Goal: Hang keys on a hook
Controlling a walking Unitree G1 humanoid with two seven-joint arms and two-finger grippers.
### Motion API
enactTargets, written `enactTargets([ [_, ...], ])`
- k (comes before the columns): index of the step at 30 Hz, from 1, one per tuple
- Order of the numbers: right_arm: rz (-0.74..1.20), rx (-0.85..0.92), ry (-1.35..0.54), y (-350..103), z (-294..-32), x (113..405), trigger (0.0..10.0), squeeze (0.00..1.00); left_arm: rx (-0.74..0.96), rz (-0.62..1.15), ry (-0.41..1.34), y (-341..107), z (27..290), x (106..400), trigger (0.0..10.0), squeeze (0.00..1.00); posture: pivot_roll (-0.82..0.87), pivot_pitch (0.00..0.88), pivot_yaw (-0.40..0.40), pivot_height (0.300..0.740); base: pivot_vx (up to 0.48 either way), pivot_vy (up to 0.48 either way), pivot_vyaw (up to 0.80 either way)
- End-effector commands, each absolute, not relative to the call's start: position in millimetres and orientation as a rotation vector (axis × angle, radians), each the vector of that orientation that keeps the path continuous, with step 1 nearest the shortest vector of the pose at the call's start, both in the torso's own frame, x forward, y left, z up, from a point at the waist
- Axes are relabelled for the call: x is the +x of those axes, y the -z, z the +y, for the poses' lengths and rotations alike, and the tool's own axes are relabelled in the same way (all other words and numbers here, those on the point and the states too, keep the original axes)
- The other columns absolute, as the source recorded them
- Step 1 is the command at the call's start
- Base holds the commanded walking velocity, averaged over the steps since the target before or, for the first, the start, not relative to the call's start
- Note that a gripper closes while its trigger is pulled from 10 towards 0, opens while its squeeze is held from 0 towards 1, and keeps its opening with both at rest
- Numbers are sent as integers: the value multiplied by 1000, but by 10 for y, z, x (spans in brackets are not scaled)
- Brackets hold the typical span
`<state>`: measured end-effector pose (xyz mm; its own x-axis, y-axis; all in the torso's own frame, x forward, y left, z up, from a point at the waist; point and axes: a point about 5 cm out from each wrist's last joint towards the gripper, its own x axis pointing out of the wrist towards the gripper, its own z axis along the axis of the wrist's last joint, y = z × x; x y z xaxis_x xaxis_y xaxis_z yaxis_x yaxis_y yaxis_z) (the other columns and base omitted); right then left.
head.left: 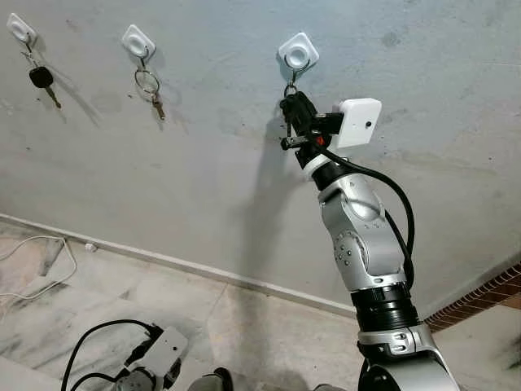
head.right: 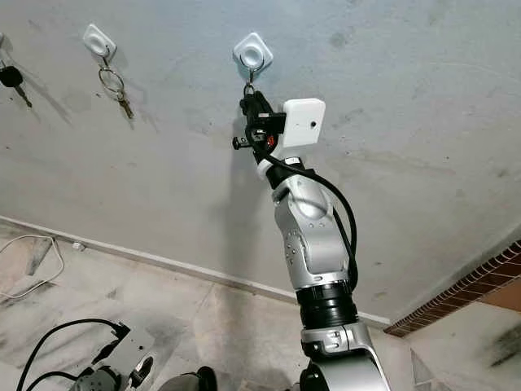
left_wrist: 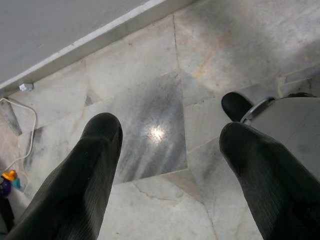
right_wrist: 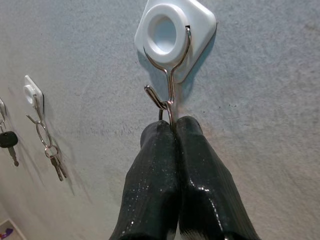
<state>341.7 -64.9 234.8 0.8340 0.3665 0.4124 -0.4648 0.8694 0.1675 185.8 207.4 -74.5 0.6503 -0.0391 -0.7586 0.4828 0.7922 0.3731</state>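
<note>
Left eye view: right gripper (head.left: 291, 102) raised to the wall, directly at 6 o'clock of the third hook (head.left: 298, 54), tips touching the wire hook below the white pad. Two more hooks toward 9 and 10 o'clock along the wall: middle hook (head.left: 138, 41) carrying a ring of keys (head.left: 151, 88), far hook (head.left: 21, 29) carrying a black-headed key (head.left: 41, 79). Left gripper (head.left: 151, 366) down at 7 o'clock, hanging idle above the marble floor (head.left: 244, 326).

Right eye view: same arrangement, nothing new to add.

Left wrist view: two black fingers (left_wrist: 95, 170) spread well apart, holding nothing, pointing at floor tiles; white cable (left_wrist: 25, 130) at 9 o'clock.

Right wrist view: fingers pressed together, pinching a thin ring of the keys to be hung (right_wrist: 161, 114), just at 6 o'clock of the wire loop; ring barely showing above the tips, rest hidden, so seated on the hook or not cannot be told.

Judged handling: light, stiff metal, smooth and slippery between pads, free to swing and rotate. Best held on the ring itself, close to its top, leaving an open arc to slip over the wire tip. Not fragile; main risk a slip or twist at release.
</note>
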Motion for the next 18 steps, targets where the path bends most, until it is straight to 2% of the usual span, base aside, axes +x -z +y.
enactTargets([
  [1, -317, 309, -442, -2240, -644, 3428, 10000, 0, 607, 860, 321, 775, 2144, 1781, 10000, 0, -19, 152, 96, 740, 0, 0, 0],
  [8, -291, 303, -430, -2178, -635, 3424, 10000, 0, 608, 857, 325, 773, 2129, 1794, 10000, 0, -22, 151, 97, 740, 0, 0, 0],
  [9, -287, 307, -427, -2171, -638, 3425, 10000, 1000, 608, 856, 326, 772, 2125, 1797, 10000, 0, -23, 151, 97, 740, 0, 0, 0],
  [18, -320, 198, -409, -2162, -671, 3400, 10000, 1000, 603, 851, 329, 770, 2099, 1812, 10000, 0, -24, 145, 92, 740, 0, 0, 0],
])
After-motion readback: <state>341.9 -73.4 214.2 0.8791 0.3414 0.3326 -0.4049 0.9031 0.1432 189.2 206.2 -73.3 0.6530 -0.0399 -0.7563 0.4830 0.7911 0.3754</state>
